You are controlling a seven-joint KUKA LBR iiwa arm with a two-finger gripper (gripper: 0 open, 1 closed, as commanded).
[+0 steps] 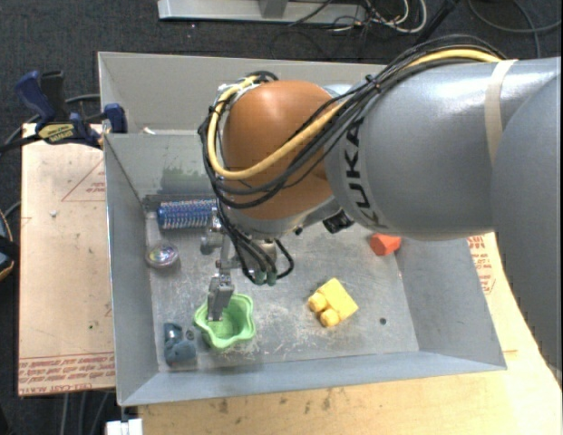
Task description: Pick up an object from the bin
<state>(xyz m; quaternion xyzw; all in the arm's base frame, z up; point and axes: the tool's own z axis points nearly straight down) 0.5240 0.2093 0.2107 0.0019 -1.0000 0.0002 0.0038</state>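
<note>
My gripper (pixel 217 306) hangs low in the front left part of the bin, its tip down at the rim of a green cup with a wavy, flower-like edge (pixel 230 326). The cup rests on the bin floor near the front wall. A small blue-grey lump (pixel 179 344) lies just left of the cup in the front left corner. A small round shiny disc (pixel 161 257) lies on the floor to the upper left of the gripper.
A blue ribbed cylinder (pixel 185 214) lies against the left back slope. A yellow block (pixel 332 303) sits mid-floor to the right, with an orange piece (pixel 384 244) beyond it. The arm with its orange dome and cables covers the bin's back half.
</note>
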